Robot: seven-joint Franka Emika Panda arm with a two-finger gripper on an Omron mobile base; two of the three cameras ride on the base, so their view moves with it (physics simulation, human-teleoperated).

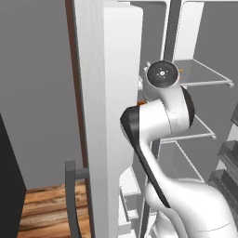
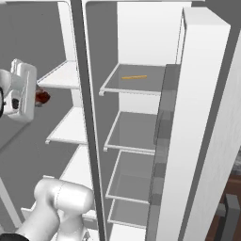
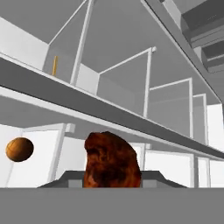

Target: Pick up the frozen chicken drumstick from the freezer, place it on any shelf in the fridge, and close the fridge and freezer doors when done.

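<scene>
Nearest the base, the white arm rises from its shoulder, bends at a dark-jointed elbow and reaches up and forward into the open refrigerator, its round wrist end facing the left base camera. In the right base view the blocky white hand sits at the left edge in front of the freezer (image 2: 66, 122), level with the upper narrow white shelves. The gripper (image 2: 38, 99) points sideways toward the central divider and is clamped on the frozen chicken drumstick (image 2: 43, 97), a small dark red-brown lump projecting from the hand. In the hand view the drumstick (image 3: 112, 161) sits low and centre as a rough brown mass between the fingertips, clear of any shelf.

Past it in that view, an orange-brown ball (image 3: 19, 149) lies on a white freezer shelf.

Beyond the grey divider lies the fridge (image 2: 141, 42), with wide grey shelves stacked one above another. On the top shelf (image 2: 136, 85) lies a thin yellow-orange stick (image 2: 134, 76).

Both doors stand open: the freezer door (image 1: 109, 116) edge-on with its dark bar handle (image 1: 70, 200), and the fridge door (image 2: 197, 132) carrying dark bins on its inner face.
</scene>
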